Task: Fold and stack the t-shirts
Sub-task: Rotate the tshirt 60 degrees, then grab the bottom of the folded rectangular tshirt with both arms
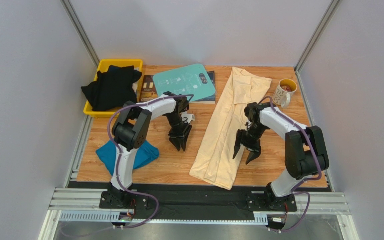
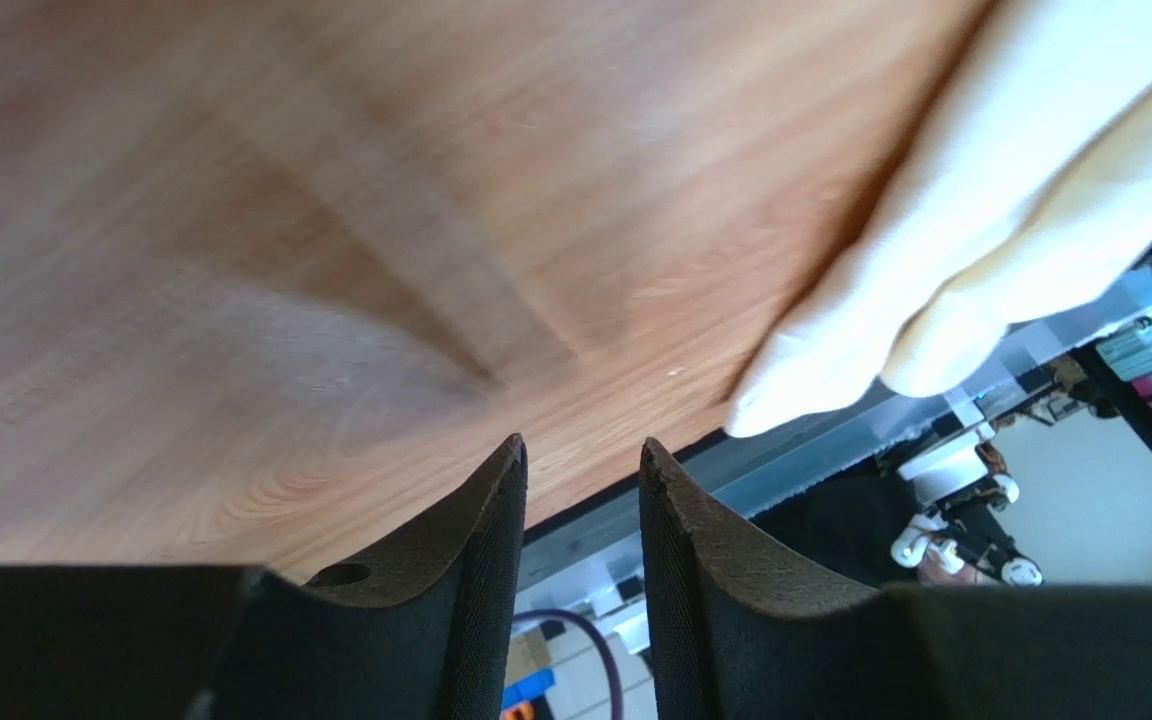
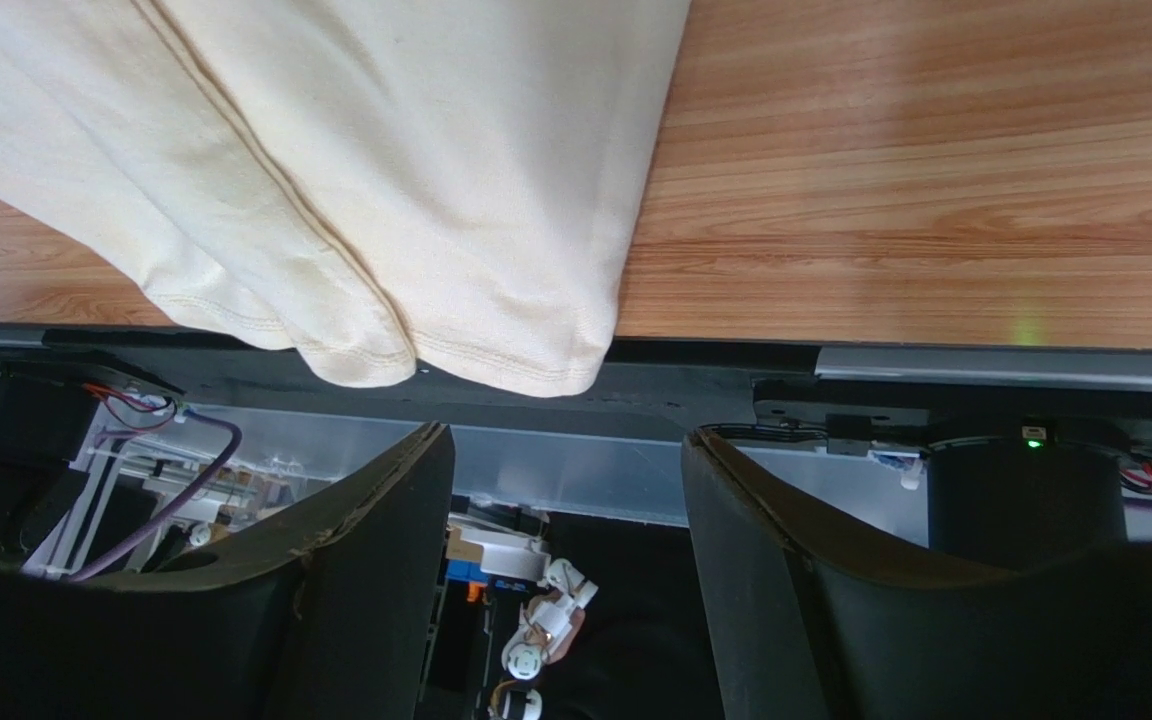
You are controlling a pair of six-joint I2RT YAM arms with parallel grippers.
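A cream shirt (image 1: 229,127) lies folded lengthwise from the desk's far edge to its near edge. Both grippers, left (image 1: 180,142) and right (image 1: 244,152), hover spread, empty. Soft, light cloth; likely best pinched at hem corners.

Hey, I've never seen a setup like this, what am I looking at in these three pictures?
Two white robot arms are bolted at the near edge of a wooden table. The wide picture comes from a camera above and behind them; the other two come from cameras on each wrist. On the table lie a long cream t-shirt, a teal t-shirt, black t-shirts in a yellow bin, a teal board and a mug. The left gripper and right gripper hold nothing; both sets of jaws are open, the left only narrowly.
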